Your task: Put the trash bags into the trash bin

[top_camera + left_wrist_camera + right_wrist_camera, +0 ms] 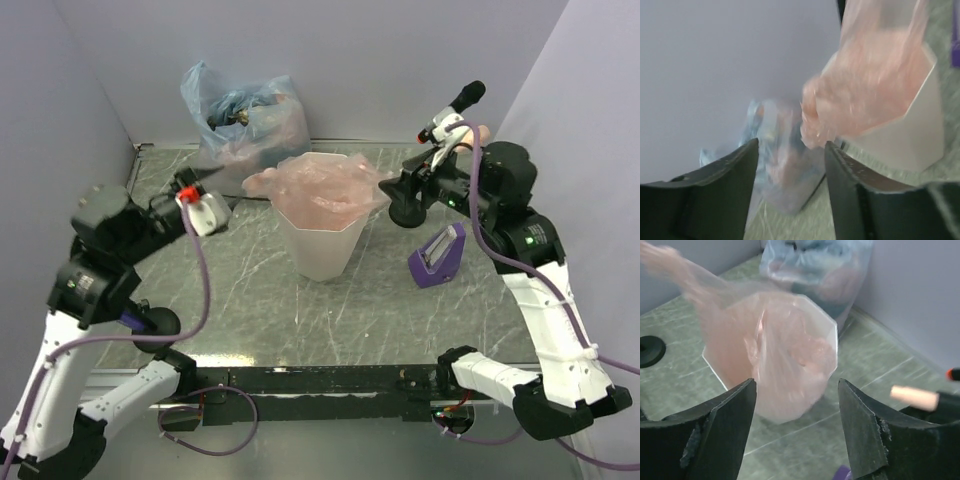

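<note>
The trash bin (322, 248) stands upright mid-table, with a thin pink trash bag (318, 186) filling its mouth and a loose tail spilling over the rim toward 9 o'clock. The left gripper (790, 145) hangs at the bin's 9 o'clock, near that tail but apart from it, jaws spread and holding nothing. The right gripper (796, 382) hovers at the bin's 3 o'clock, above the rim, its 2 fingers wide apart and empty. A stuffed bluish bag (238, 112) sits at the bin's 11 o'clock against the back wall. A purple object (440, 256) lies at 3 o'clock.
</note>
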